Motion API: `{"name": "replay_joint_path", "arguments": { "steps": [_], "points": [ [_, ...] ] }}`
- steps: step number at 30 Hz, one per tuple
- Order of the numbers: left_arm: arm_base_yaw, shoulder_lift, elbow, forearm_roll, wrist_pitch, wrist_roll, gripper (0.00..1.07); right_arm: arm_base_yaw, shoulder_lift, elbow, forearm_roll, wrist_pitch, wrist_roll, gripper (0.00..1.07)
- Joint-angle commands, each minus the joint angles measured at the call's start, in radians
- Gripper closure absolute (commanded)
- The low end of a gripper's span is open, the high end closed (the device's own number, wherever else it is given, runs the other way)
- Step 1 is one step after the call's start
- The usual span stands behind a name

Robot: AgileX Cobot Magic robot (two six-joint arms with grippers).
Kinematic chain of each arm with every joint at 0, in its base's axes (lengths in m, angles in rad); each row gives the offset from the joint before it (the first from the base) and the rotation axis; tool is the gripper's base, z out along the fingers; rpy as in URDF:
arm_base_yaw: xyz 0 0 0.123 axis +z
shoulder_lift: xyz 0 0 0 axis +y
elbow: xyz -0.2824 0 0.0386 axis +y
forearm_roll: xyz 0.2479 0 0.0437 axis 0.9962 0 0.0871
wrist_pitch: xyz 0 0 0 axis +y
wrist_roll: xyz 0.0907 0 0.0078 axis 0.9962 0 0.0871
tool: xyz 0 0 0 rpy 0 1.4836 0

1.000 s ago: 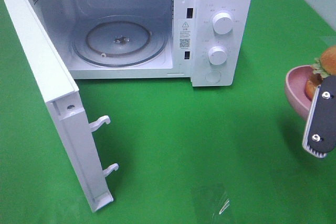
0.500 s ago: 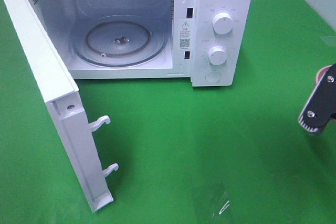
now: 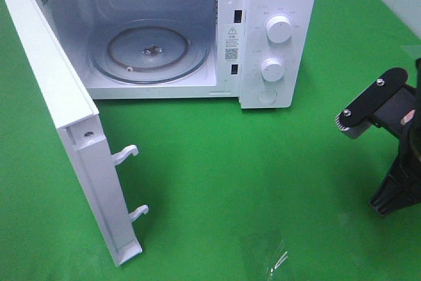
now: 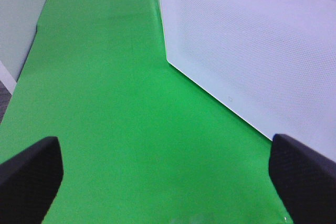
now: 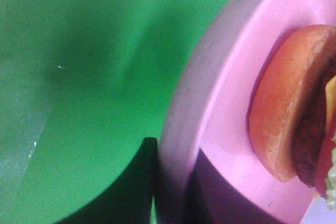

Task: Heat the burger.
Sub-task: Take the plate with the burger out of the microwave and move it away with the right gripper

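Microwave point(image 3: 164, 31) stands on the green bench point(image 3: 263, 176), door point(image 3: 66, 129) swung fully out, cavity bare: glass turntable point(image 3: 150, 51) has nothing on it. So the opening step is done; loading is not. The burger point(image 5: 289, 103) is not visible in the high view; the right wrist view shows it lying on its pink plate point(image 5: 226, 93), bun and patty seen edge-on, a bit of lettuce at the frame edge. Right hand point(image 5: 170, 182) is clamped on the plate rim, one finger each side of it, so plate and burger ride with that arm at the right edge of the bench, well apart from the microwave. The plate is lifted, not resting. Left hand point(image 4: 168, 182) is spread wide, holding nothing, near the outer face of the open door. Judgement: task early-to-middle. Remaining: carry plate to the cavity, set it on the turntable, release, shut the door, turn the dials point(image 3: 279, 29).
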Motion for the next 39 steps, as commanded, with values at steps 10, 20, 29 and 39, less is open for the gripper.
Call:
{"name": "replay_joint_path", "arguments": {
  "steps": [10, 20, 29, 39],
  "points": [
    [0.002, -0.001, 0.001, 0.003, -0.005, -0.004, 0.07, -0.085, 0.186, -0.012, -0.067, -0.046, 0.073, 1.05],
    [0.002, -0.001, 0.001, 0.003, -0.005, -0.004, 0.07, -0.145, 0.294, -0.059, -0.066, -0.138, 0.105, 1.03],
    [0.002, -0.001, 0.001, 0.003, -0.005, -0.004, 0.07, -0.165, 0.354, -0.059, -0.066, -0.177, 0.117, 1.02],
    [0.002, -0.001, 0.001, 0.003, -0.005, -0.004, 0.07, -0.165, 0.349, -0.103, 0.012, -0.171, 0.104, 0.79]
  ]
}}
